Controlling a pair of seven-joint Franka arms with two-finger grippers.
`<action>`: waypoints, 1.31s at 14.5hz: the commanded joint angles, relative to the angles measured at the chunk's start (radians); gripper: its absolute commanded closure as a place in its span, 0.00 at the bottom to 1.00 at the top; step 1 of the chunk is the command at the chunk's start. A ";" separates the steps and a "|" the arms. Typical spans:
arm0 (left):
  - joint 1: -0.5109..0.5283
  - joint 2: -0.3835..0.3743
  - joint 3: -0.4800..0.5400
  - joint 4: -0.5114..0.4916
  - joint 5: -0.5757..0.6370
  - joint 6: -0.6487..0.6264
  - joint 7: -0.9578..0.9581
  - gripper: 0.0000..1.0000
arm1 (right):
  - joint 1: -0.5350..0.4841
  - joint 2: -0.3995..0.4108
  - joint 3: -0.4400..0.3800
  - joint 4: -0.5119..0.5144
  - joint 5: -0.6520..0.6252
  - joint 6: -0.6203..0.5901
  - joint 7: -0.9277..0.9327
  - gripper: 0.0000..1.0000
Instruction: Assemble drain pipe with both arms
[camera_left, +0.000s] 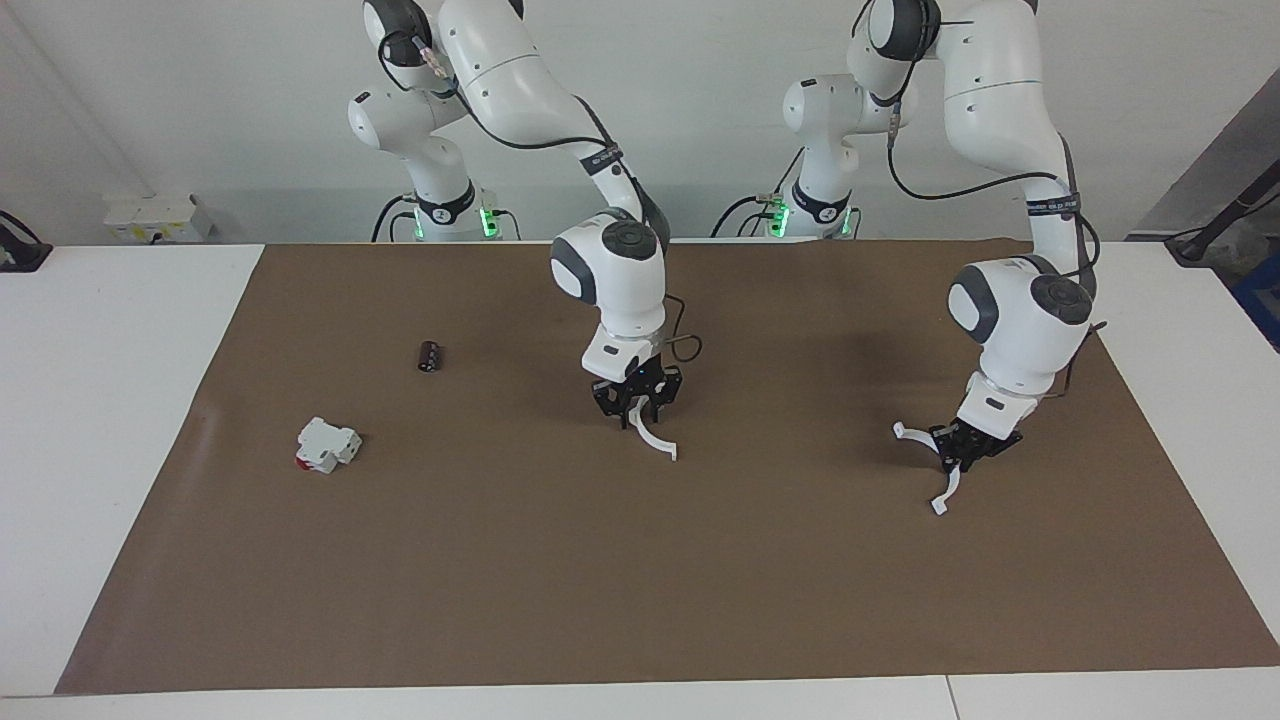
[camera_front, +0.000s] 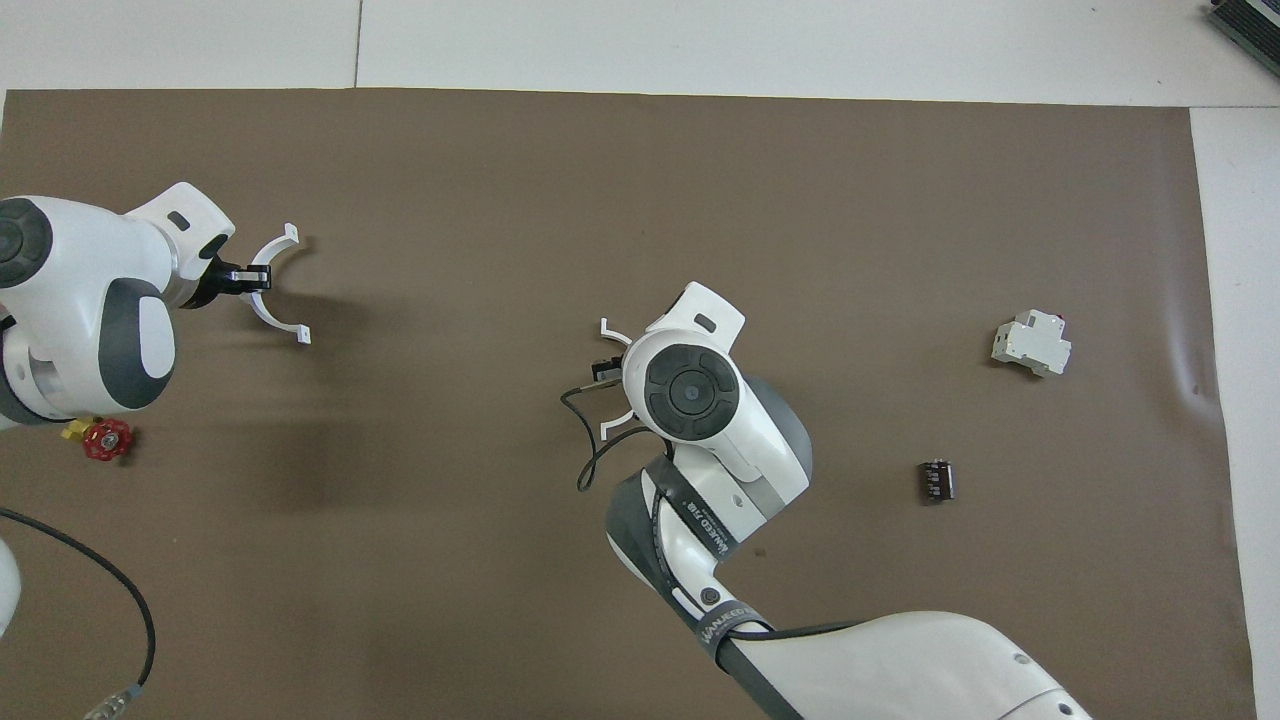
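The drain pipe is in two separate white half-ring arcs, one in my left gripper, the other at my right gripper. My right gripper (camera_left: 637, 400) is over the middle of the brown mat, opening, with one arc (camera_left: 655, 438) at its fingers, just above the mat. In the overhead view my right arm's wrist covers most of this arc (camera_front: 609, 329), and only its end tabs show. My left gripper (camera_left: 960, 447) is toward the left arm's end of the table, shut on the other arc (camera_left: 945, 495), also low over the mat. That arc (camera_front: 272, 300) shows whole in the overhead view at the left gripper (camera_front: 240, 277).
A white boxy block with a red end (camera_left: 327, 445) and a small dark cylinder (camera_left: 431, 356) lie toward the right arm's end of the mat (camera_left: 640, 600). A small red valve wheel (camera_front: 106, 439) lies beside my left arm's wrist.
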 joint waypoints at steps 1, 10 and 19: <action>-0.043 -0.026 0.003 0.007 0.016 -0.027 0.001 1.00 | -0.078 -0.102 0.005 -0.018 -0.013 -0.038 0.007 0.00; -0.311 -0.059 0.005 -0.028 0.103 -0.036 -0.280 1.00 | -0.373 -0.246 0.003 0.145 -0.013 -0.400 -0.148 0.00; -0.557 -0.074 0.005 -0.088 0.108 -0.068 -0.438 1.00 | -0.554 -0.408 0.001 0.289 0.066 -0.879 -0.317 0.00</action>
